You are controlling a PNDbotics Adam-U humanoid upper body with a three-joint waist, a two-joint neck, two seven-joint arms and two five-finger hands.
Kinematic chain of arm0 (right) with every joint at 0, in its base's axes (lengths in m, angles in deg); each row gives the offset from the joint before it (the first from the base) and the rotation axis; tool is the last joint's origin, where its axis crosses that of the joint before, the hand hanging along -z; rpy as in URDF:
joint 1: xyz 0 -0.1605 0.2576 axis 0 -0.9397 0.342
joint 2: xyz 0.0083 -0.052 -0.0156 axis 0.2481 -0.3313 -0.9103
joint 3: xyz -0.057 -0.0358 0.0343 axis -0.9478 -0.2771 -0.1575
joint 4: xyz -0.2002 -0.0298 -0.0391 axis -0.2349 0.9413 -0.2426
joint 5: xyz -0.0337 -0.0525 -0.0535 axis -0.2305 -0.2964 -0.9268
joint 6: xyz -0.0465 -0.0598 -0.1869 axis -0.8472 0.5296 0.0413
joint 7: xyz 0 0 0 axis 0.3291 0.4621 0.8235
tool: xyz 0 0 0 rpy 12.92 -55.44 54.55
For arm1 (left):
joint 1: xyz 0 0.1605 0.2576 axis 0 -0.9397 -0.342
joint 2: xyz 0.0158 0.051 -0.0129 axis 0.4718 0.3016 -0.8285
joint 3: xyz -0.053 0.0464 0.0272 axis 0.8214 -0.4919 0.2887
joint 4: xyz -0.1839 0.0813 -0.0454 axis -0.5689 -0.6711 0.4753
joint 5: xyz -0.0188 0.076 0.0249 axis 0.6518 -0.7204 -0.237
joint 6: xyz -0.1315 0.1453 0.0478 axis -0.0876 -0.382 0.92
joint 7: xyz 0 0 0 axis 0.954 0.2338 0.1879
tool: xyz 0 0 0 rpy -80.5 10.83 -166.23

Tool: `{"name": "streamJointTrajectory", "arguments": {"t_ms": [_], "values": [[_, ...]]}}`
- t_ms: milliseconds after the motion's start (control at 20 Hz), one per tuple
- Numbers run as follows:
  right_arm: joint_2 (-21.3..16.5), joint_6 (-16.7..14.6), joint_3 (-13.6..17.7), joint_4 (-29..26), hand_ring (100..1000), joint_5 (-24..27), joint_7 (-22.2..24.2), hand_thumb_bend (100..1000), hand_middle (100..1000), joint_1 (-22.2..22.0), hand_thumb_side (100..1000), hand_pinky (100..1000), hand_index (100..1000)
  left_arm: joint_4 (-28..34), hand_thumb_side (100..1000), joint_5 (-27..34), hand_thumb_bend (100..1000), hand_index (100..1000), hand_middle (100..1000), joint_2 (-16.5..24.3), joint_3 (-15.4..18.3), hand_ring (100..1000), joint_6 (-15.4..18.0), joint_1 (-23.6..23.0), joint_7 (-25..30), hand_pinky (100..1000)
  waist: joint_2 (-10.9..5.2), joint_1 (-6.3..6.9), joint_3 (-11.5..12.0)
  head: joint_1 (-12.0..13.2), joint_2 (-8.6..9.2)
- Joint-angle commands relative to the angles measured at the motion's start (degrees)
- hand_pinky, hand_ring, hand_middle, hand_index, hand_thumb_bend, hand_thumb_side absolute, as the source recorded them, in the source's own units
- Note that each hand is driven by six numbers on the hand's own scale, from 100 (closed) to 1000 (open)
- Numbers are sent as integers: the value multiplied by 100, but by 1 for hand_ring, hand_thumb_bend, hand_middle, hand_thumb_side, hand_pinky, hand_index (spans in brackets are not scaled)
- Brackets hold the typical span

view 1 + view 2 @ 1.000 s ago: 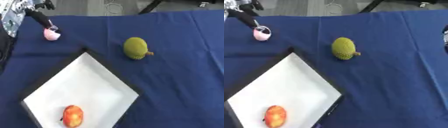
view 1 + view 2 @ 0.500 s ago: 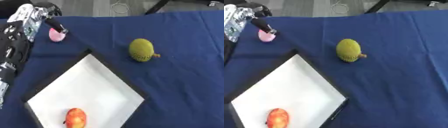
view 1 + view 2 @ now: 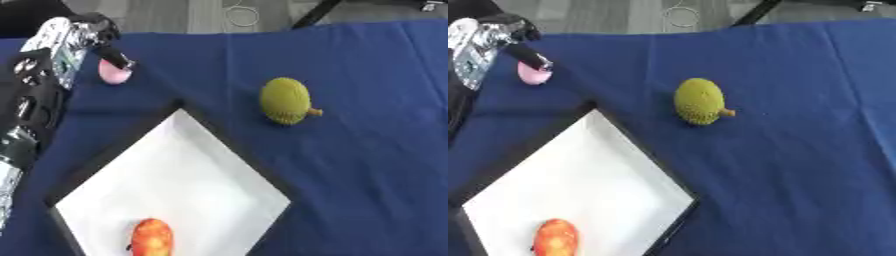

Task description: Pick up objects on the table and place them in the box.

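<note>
left hand (image 3: 98,37): up at 10 o'clock of the table, one dark finger (image 3: 115,56) angled down onto the pink object (image 3: 113,74). Can't tell whether the fingers are curled round it or just touching; the rest of the hand is a blur of silver and black.
pink object: small, round, on the blue cloth (image 3: 367,125) at 11 o'clock of the box, apart from its rim.
change: over the last second the whole view shifted and my arm now fills the left edge; finger and pink object keep the same relation, so no lift yet.
meaning: grasp not confirmed, pick probably in progress.
box (image 3: 105,152): shallow white tray with dark rim, turned like a diamond, at 7 o'clock of the scene.
red-orange fruit (image 3: 150,238): already in the box, near its 6 o'clock corner.
green spiky fruit (image 3: 285,99): on the cloth at 2 o'clock of the box, well apart, untouched.
right hand: not visible.
remaining: pink object, then green fruit.
</note>
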State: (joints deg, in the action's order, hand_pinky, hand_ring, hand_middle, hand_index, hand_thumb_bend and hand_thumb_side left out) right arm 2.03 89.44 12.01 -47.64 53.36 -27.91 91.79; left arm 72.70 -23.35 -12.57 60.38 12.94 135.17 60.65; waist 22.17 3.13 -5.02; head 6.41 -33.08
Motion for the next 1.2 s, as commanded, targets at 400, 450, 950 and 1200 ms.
{"name": "streamJointTrajectory", "arguments": {"t_ms": [400,450,950,1200], "values": [[-53,-7,31,-62,881,10,2,100,855,7,661,882,889,-17,108,-287,201,642,745,141,-17,828,84,76,531,828,-70,39,9,21,21],[-56,-9,34,-58,881,17,0,100,855,0,661,882,889,-15,100,-314,164,584,723,144,-18,809,72,75,547,810,-82,38,15,21,7],[-214,-20,78,-38,881,54,-45,100,855,-216,647,882,889,1577,100,695,228,449,655,505,-577,770,588,171,492,784,-381,57,235,-277,-344],[-319,-38,92,-37,881,88,-38,100,855,-293,639,883,889,2960,100,1348,240,446,654,794,-1041,768,830,76,757,786,-550,91,348,-411,-439]]}}
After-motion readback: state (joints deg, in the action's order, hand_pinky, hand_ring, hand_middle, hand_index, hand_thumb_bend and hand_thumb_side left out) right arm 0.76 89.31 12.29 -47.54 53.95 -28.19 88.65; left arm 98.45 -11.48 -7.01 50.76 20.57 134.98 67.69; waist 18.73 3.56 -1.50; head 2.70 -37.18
